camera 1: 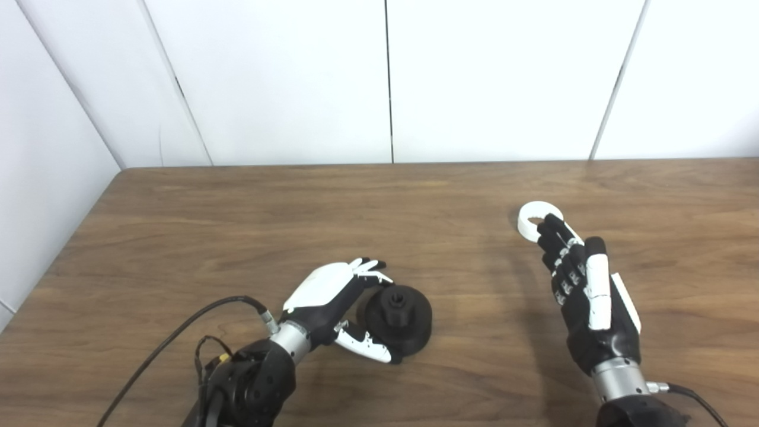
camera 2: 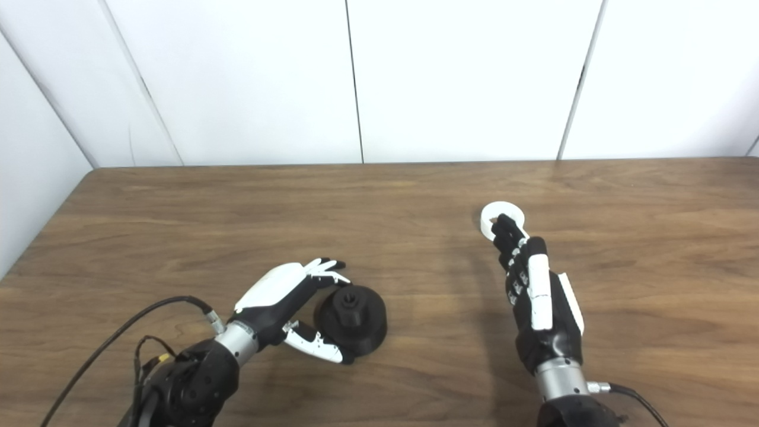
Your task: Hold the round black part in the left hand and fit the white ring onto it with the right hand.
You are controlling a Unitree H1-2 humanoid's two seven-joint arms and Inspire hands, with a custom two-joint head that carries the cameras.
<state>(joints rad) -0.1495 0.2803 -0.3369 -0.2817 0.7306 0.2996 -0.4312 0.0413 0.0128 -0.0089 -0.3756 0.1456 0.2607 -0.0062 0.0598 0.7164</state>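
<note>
Near the table's (camera 1: pixel 178 201) front edge your left hand (camera 1: pixel 332 299) cups the black part (camera 1: pixel 398 320), fingers spread, not clamped; it could skid away. Farther back, your right hand's (camera 1: pixel 584 296) nearly straight fingertips overlap the ring (camera 1: pixel 536 217); you may nudge it off.

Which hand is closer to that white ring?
The right hand: its fingertips reach the white ring. The left hand is far across the table, cupped around the round black part.
</note>
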